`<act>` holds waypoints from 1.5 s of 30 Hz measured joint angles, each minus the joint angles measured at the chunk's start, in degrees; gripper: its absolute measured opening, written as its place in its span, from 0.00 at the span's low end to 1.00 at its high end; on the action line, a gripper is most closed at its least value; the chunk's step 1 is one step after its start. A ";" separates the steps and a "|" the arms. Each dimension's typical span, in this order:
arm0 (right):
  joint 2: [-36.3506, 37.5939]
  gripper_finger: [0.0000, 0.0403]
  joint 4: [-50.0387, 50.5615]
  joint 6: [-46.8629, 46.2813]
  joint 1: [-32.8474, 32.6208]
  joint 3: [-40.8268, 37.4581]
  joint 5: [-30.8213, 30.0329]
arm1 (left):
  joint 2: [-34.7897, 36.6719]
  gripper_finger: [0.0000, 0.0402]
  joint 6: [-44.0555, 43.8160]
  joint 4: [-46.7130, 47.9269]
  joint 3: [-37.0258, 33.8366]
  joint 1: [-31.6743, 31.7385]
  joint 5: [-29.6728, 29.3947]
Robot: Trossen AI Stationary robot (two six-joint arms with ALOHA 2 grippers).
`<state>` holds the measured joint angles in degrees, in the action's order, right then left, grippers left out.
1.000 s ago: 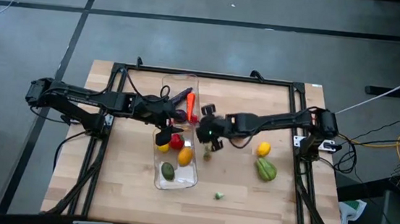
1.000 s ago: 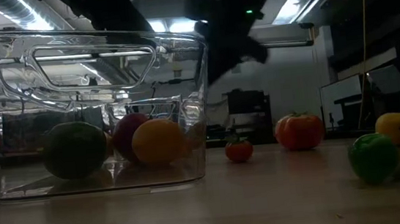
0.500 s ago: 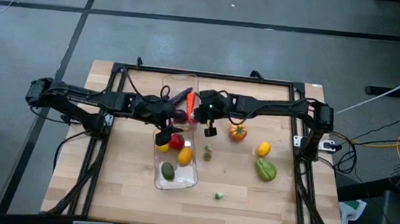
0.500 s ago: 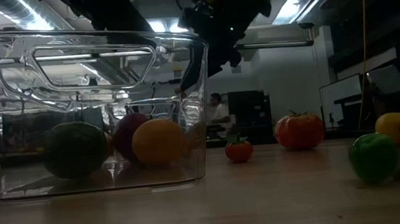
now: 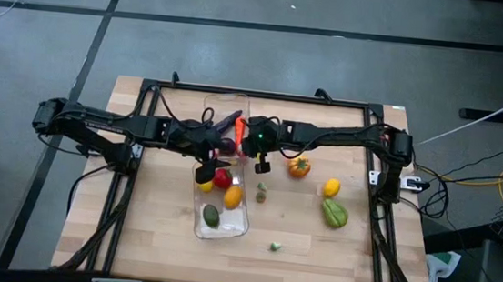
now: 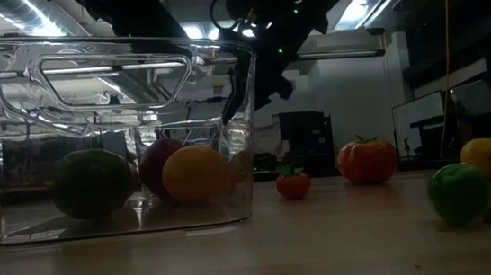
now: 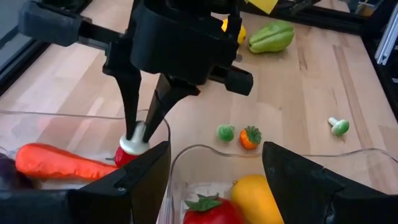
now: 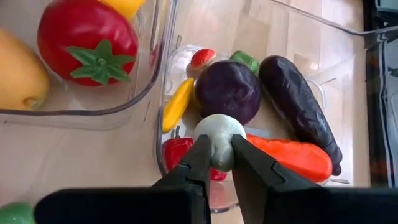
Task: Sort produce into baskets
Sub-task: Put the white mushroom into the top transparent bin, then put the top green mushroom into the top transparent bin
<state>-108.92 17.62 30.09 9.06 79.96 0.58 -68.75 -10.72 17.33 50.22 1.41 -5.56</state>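
Right gripper [image 8: 216, 163] pinched on a small pale rounded toy piece [image 8: 219, 138], probably hard, light and slippery, poised above the far clear plastic bin [image 8: 323, 93] of vegetables; left gripper [image 7: 214, 171] spread wide over the near bin [image 5: 221, 225].

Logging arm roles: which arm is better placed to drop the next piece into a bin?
Right. The right gripper grips a white-capped piece directly above the far bin; the left gripper is open.
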 joint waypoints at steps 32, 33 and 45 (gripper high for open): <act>11.47 0.47 14.87 -9.05 -6.95 0.09 -10.46 | 0.00 0.62 -0.04 0.12 0.00 0.02 0.02; 11.98 0.47 16.87 -11.22 -7.73 0.09 -10.35 | 0.00 0.62 -0.04 0.07 0.00 0.00 0.01; 8.38 0.47 27.67 -29.76 -12.92 -4.51 -8.22 | -0.01 0.62 -0.09 0.16 0.00 0.01 -0.09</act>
<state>-100.55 45.30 0.33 -3.86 75.45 -7.64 -68.76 -10.81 17.48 50.22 1.42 -5.65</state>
